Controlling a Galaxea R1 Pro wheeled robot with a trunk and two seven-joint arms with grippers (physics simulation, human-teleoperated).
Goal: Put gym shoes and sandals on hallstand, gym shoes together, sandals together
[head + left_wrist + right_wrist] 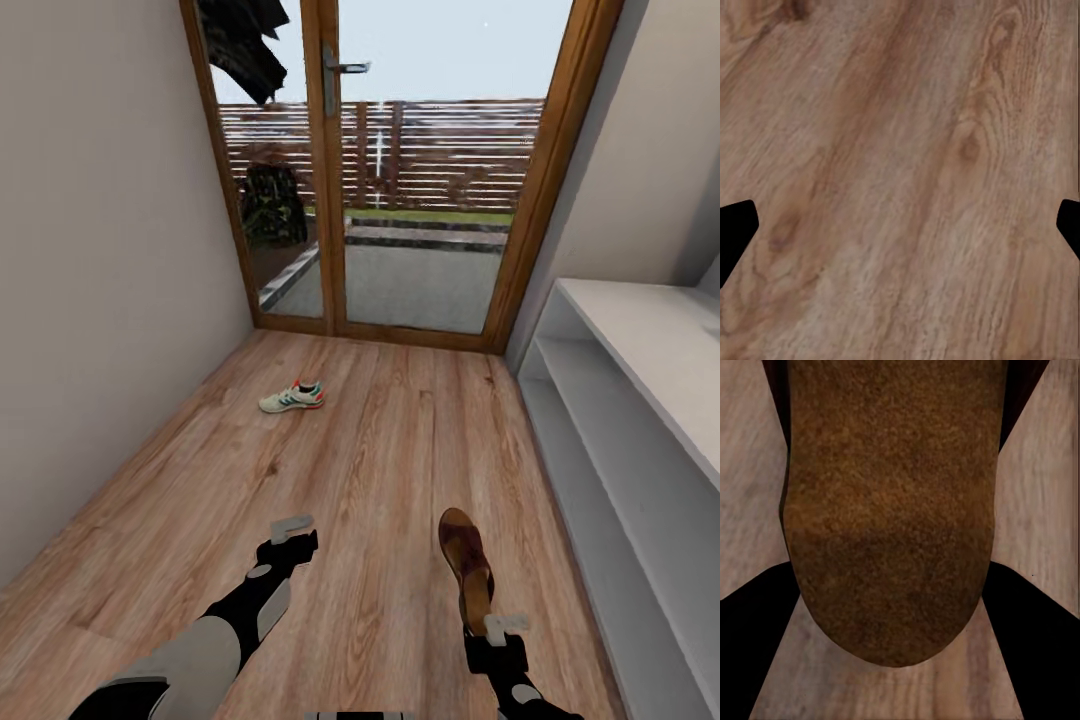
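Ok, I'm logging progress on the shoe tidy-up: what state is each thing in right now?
Sandal: off the floor, heel end gripped by the right tool.
Gym shoe: upright on the floor, near the door.
Rack: visible shelves empty.
Left tool: open, empty, over floor.
Door: closed.

Bare light brown wood-plank floor (380, 450) lies open between the white, teal-striped sneaker (292, 397) (well ahead) and the white-grey shelf unit (640, 420).
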